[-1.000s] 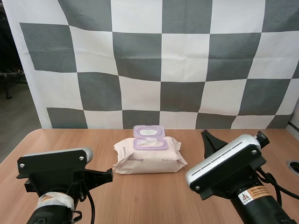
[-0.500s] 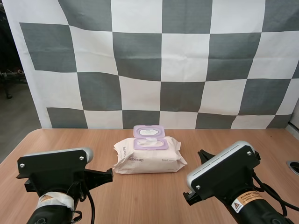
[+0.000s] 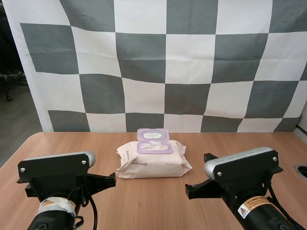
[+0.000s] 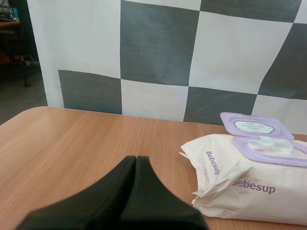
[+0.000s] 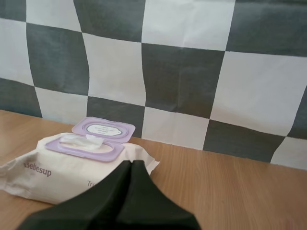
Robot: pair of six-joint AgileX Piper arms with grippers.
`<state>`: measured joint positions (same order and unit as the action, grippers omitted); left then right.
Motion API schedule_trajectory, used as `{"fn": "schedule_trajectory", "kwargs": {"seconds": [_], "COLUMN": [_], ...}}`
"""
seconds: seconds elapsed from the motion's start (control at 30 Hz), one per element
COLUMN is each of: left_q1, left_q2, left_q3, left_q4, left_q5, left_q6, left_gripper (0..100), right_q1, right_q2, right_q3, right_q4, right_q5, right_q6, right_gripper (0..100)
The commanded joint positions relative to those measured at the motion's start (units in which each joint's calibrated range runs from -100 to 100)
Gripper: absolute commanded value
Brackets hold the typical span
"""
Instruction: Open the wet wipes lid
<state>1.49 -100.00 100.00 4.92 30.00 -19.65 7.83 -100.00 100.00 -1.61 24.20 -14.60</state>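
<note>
A cream pack of wet wipes (image 3: pixel 152 160) lies on the wooden table (image 3: pixel 158 201) at the middle. Its purple lid (image 3: pixel 152 134) is flipped up and back, and a white wipe shows in the opening (image 3: pixel 154 146). My left gripper (image 4: pixel 135 165) is shut on nothing, low over the table to the left of the pack (image 4: pixel 249 179). My right gripper (image 5: pixel 132 167) is also shut on nothing, just in front of the pack (image 5: pixel 72 165) and to its right. The lid (image 5: pixel 103 129) stands open behind the opening in the right wrist view too.
Both arms (image 3: pixel 57 184) (image 3: pixel 242 179) sit near the table's front edge, one on each side of the pack. A round dark hole (image 3: pixel 302 171) lies at the table's right edge.
My right arm has moved lower and levelled out. The pack, its open lid and my left arm have not moved.
</note>
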Motion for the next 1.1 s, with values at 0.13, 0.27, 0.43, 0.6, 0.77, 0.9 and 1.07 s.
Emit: {"fn": "schedule_trajectory", "kwargs": {"seconds": [0.13,0.27,0.43,0.6,0.77,0.9,1.07], "left_q1": [0.06,0.06,0.06,0.06,0.06,0.06,0.06], "left_q2": [0.0,0.0,0.0,0.0,0.0,0.0,0.0], "left_q3": [0.0,0.0,0.0,0.0,0.0,0.0,0.0], "left_q4": [0.1,0.1,0.1,0.1,0.1,0.1,0.1], "left_q5": [-0.1,-0.1,-0.1,-0.1,-0.1,-0.1,-0.1], "left_q6": [0.0,0.0,0.0,0.0,0.0,0.0,0.0], "left_gripper": [0,0,0,0,0,0,0], "right_q1": [0.0,0.0,0.0,0.0,0.0,0.0,0.0], "right_q2": [0.0,0.0,0.0,0.0,0.0,0.0,0.0], "right_q3": [0.0,0.0,0.0,0.0,0.0,0.0,0.0], "right_q4": [-2.6,-2.6,-3.7,-5.2,-6.5,-6.8,-6.1], "right_q5": [1.8,1.8,1.2,2.2,3.5,4.3,6.9], "right_q6": [2.0,2.0,2.0,2.0,2.0,2.0,2.0], "right_gripper": [0,0,0,0,0,0,0]}}
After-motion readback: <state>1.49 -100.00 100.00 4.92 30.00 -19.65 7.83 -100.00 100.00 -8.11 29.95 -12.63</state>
